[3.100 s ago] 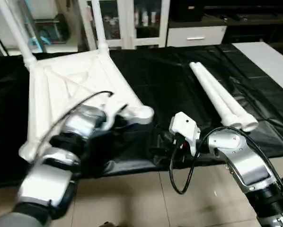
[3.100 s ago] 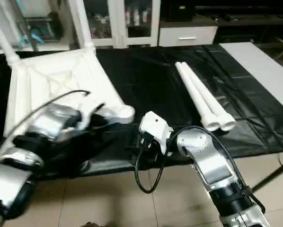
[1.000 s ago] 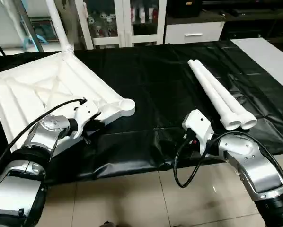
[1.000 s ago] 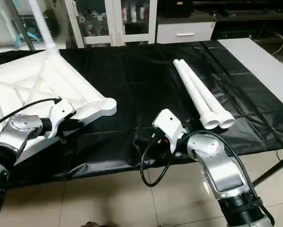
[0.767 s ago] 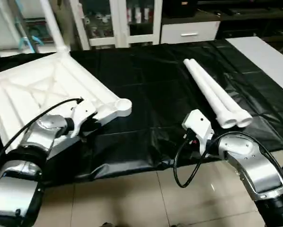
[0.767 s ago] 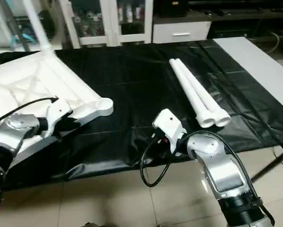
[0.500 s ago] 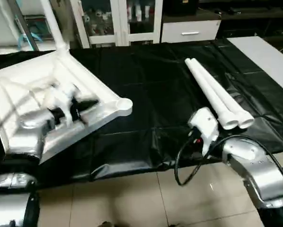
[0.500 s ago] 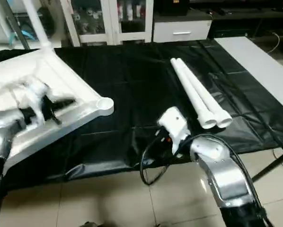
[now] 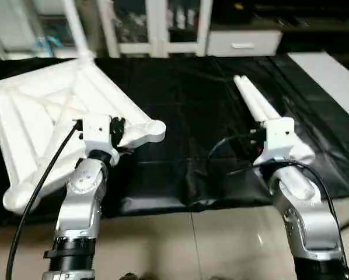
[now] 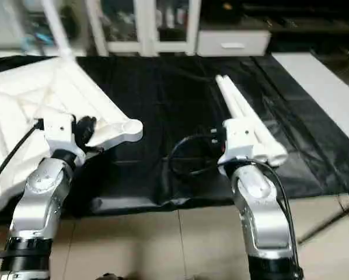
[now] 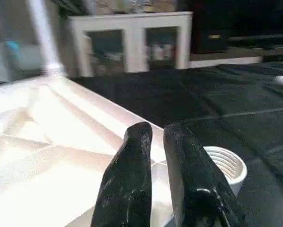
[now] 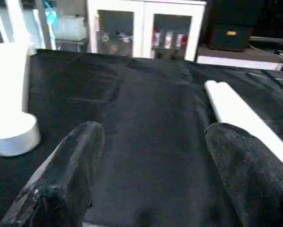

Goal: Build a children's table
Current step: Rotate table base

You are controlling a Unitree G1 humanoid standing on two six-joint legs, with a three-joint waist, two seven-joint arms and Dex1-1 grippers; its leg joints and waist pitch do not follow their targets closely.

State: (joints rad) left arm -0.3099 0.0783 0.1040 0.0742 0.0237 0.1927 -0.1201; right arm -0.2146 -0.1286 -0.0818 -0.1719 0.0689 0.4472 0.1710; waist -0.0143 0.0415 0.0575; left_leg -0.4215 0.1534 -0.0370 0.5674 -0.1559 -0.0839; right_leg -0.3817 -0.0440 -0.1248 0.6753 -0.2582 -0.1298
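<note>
So, loose legs (image 9: 262, 111) lie side by side, long axis running away from robot, just ahead of right gripper (image 12: 151, 175), fingers spread, empty | left gripper (image 11: 163, 165) pinched closed, empty, over upturned tabletop (image 9: 40, 116) by empty corner socket (image 11: 224, 163)

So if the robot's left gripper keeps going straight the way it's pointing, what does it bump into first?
Probably the round corner socket of the white table top. The left gripper, fingers nearly together, points right at it in the left wrist view. Beyond that is only black cloth. Depth is hard to judge, so it might pass just over.
</note>
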